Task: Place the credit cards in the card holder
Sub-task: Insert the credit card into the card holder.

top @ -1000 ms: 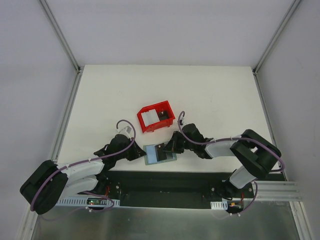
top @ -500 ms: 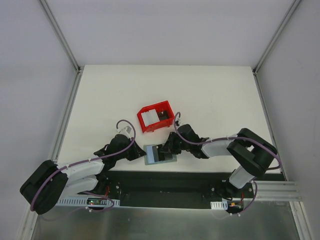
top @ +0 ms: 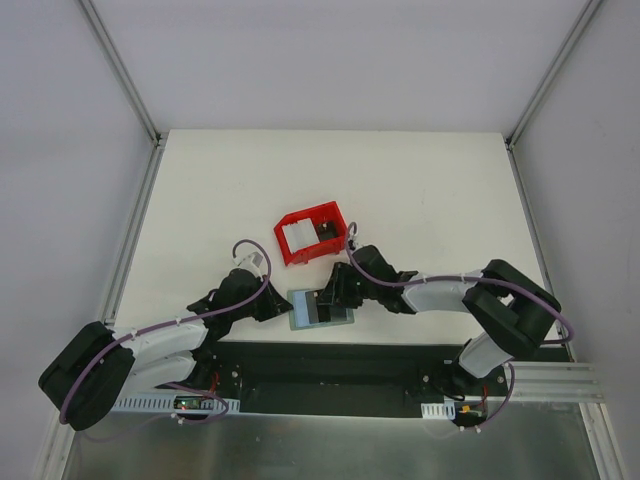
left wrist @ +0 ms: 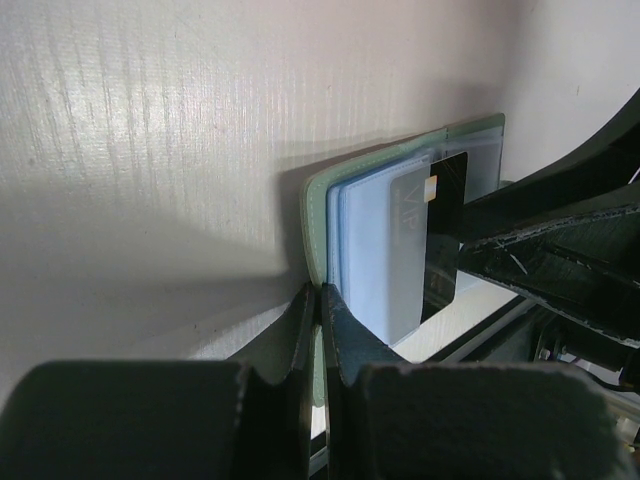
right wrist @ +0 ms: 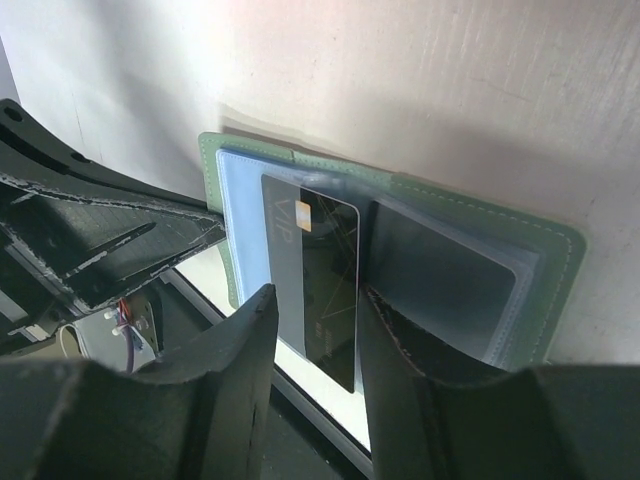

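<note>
**Card holder** (top: 320, 307) lies open at the table's (top: 420, 190) 6 o'clock edge. The left gripper (left wrist: 320, 310) has its jaws clenched on the green rim, and the right gripper (right wrist: 317, 295) has its jaws released astride a dark credit card (right wrist: 315, 265) on the blue pocket (left wrist: 370, 240). Risk: the card, seemingly only part-seated, may slip out if a withdrawing jaw brushes it. Its insertion depth cannot be made out.

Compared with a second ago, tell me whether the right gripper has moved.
Yes. In the top view the right gripper has moved only slightly, still over the card holder; the red bin has not shifted.
</note>
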Robot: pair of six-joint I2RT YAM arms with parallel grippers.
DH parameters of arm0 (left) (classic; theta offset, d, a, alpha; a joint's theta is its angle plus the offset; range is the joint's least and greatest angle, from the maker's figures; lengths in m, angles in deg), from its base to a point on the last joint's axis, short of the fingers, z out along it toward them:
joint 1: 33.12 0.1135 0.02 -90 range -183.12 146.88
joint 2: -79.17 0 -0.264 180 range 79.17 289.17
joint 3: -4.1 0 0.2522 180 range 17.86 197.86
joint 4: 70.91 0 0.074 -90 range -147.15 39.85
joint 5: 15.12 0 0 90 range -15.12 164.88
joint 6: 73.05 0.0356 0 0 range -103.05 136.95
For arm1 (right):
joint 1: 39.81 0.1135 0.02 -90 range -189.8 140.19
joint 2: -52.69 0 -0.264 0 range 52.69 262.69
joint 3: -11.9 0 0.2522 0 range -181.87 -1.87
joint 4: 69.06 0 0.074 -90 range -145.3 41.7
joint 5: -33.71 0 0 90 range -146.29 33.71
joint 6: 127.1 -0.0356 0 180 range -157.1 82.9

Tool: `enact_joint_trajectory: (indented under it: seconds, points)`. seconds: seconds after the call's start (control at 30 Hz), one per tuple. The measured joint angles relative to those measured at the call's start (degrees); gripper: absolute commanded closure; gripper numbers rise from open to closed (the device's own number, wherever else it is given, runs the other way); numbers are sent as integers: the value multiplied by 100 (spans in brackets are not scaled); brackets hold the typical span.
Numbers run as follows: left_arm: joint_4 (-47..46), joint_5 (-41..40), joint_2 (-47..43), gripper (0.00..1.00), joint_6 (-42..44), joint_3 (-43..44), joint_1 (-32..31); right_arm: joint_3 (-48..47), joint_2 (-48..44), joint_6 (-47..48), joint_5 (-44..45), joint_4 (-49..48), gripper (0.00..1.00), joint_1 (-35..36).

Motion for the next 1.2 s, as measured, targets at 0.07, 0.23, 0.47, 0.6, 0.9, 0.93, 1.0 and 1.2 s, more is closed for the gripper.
enact_joint_trajectory:
  seconds: [0.07, 0.23, 0.47, 0.6, 0.9, 0.93, 1.0, 1.2]
  points:
    - [-2, -2, -4, 100, 0, -2, 0, -81, 0, 50, -2, 144, 60, 26]
    - [-4, 0, -7, 100, 0, -11, 0, -422, 55, 127, 4, 693, 57, 170]
    - [-2, -2, -35, 100, 0, -24, 0, -872, 315, 52, -68, 1209, 57, 243]
    - [0, -2, -55, 100, 0, -37, 2, -1001, 367, 107, -68, 1340, 57, 289]
    - [4, -2, -87, 100, 0, -42, 0, -1154, 531, 157, -247, 1368, 58, 337]
    - [4, -2, -92, 100, 0, -44, 0, -1180, 562, 146, -271, 1377, 58, 339]
    - [7, -2, -105, 100, 0, -46, 2, -1235, 612, 140, -319, 1392, 58, 339]
    - [7, -4, -157, 100, -15, -83, 2, -1325, 691, 136, -380, 1425, 58, 341]
